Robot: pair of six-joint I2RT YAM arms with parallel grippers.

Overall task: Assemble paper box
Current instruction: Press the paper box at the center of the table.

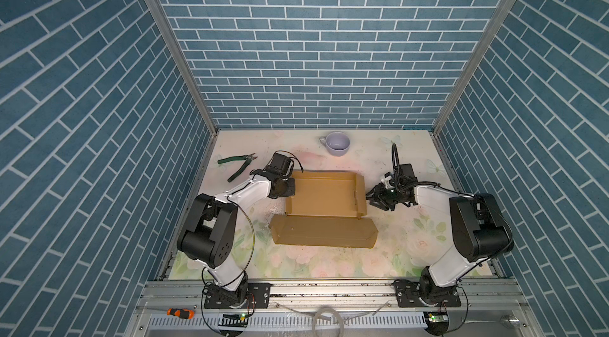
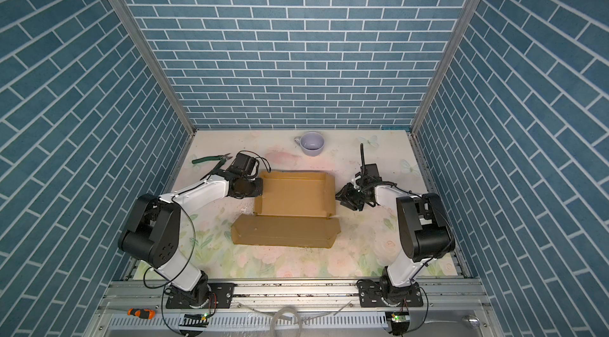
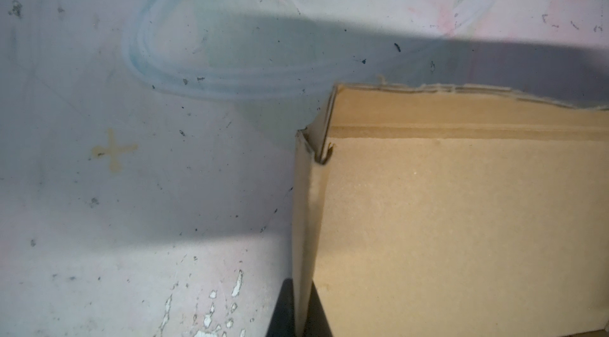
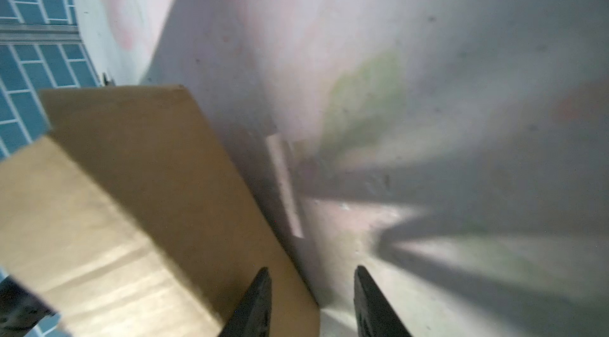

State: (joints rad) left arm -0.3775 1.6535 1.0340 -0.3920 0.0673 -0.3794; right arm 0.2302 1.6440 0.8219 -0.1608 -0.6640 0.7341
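The paper box point(image 1: 324, 198) is made of plain brown corrugated cardboard with a matt, slightly fibrous surface. It is seen in both top views as a shallow rectangular tray with low walls raised at its far, left and right sides. Nothing is held inside the tray. At its near side a long flap with slanted ends is laid flat on the worktop point(image 1: 329, 263). The box is placed about in the middle of the worktop, between the two arms. The far wall's top edge is seen a little torn and rough in the left wrist view.

The left end effector point(image 1: 291, 190) is clenched on the left wall of the box. In the left wrist view the thin wall is seen standing between its dark fingers point(image 3: 283, 314). The right end effector point(image 4: 312, 268) is found at the right wall of the box, with its jaws apart and released. One black finger is seen over the cardboard and one over the worktop, and this view is blurred.

The worktop is covered with a pale flower print, scratched and speckled. Beyond the box a round lilac cup point(image 1: 336, 143) is set upright and is empty. To the far left of the box, cutting pliers point(image 1: 239, 167) with green handles are laid.
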